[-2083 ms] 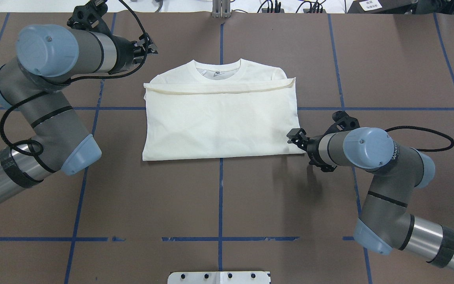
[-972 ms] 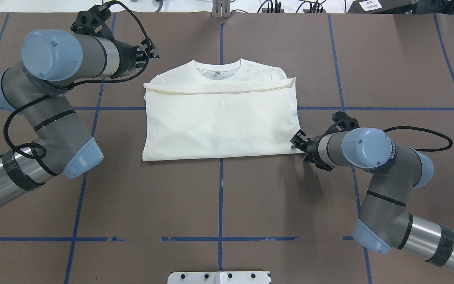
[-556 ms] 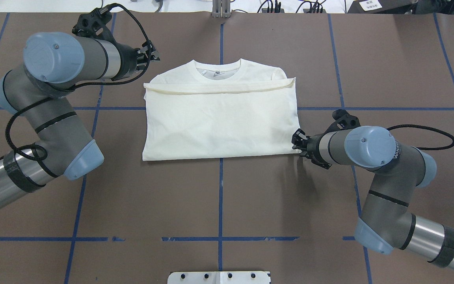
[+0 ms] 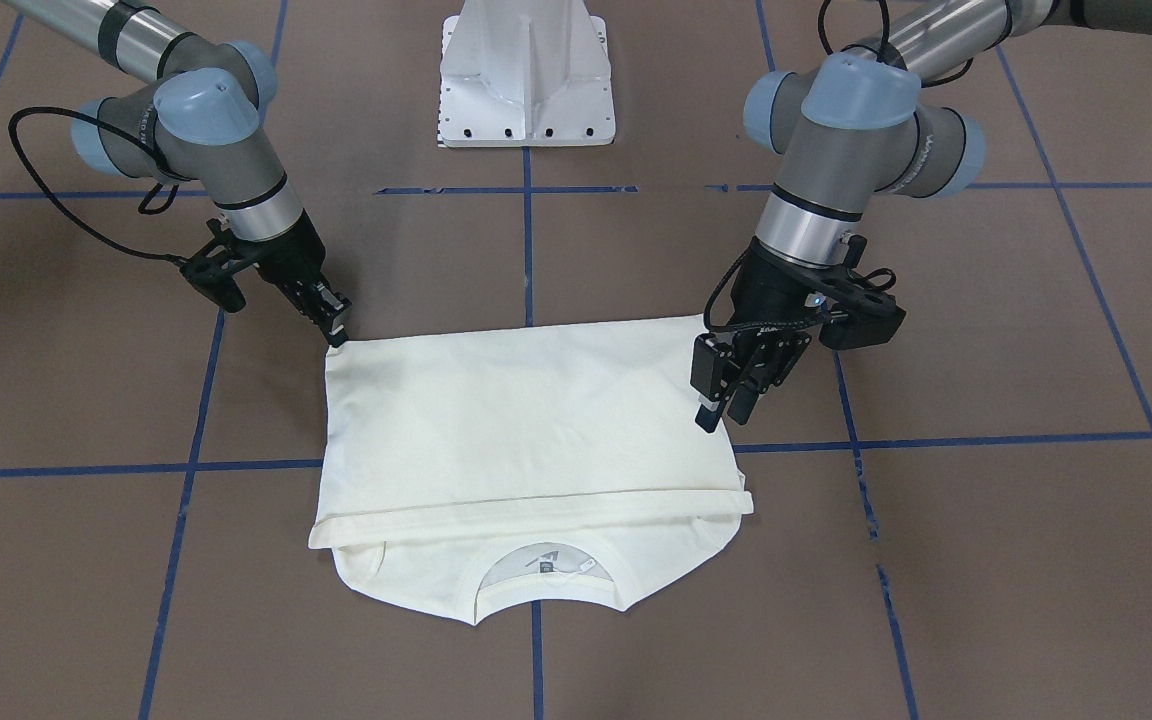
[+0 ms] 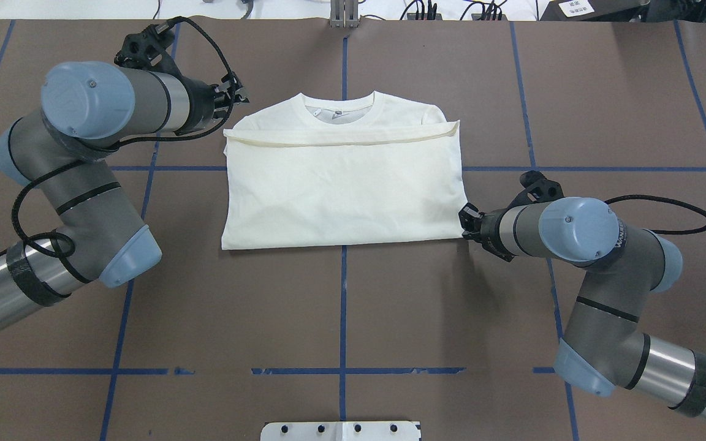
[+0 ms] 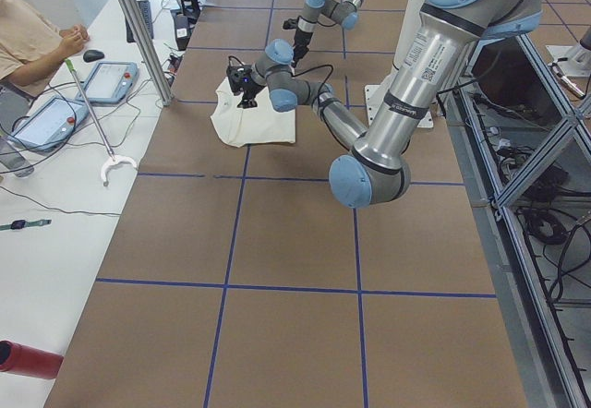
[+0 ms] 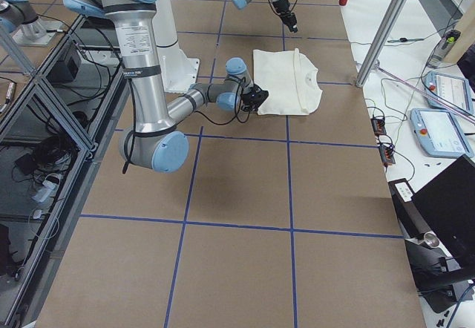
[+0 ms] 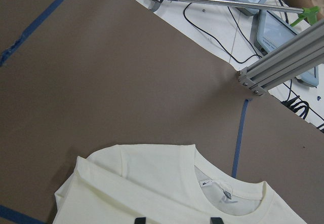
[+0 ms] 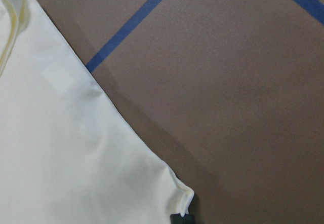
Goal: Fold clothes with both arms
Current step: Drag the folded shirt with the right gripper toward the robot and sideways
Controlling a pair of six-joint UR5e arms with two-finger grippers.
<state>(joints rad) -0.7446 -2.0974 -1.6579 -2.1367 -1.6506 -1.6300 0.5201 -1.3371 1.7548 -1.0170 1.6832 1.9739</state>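
Observation:
The cream-white clothes [image 5: 341,190], one shirt folded into a rectangle, lie flat mid-table with the ribbed neck [image 5: 344,105] on the far side. The print inside the neck shows. My right gripper [image 5: 464,222] is low at the shirt's near right corner, shut on it. In the right wrist view the cloth [image 9: 61,148] puckers at the fingertip [image 9: 182,218]. My left gripper [image 5: 236,97] hangs open above the far left shoulder, clear of the fabric [image 4: 516,420]. Its two fingertips [image 8: 140,219] show apart over the shirt [image 8: 152,183]. In the front view it is at the right [image 4: 723,408], the right gripper [image 4: 336,330] at the left.
The brown table [image 5: 341,318] carries blue tape lines. The white pedestal base [image 4: 526,70] stands at the robot's edge. Beyond the far edge are an aluminium post [image 6: 138,30], tablets [image 6: 109,80], cables and a seated person [image 6: 28,39].
The right gripper went from open beside the near right corner to shut on it. The left gripper moved down and nearer to the shirt's far left shoulder.

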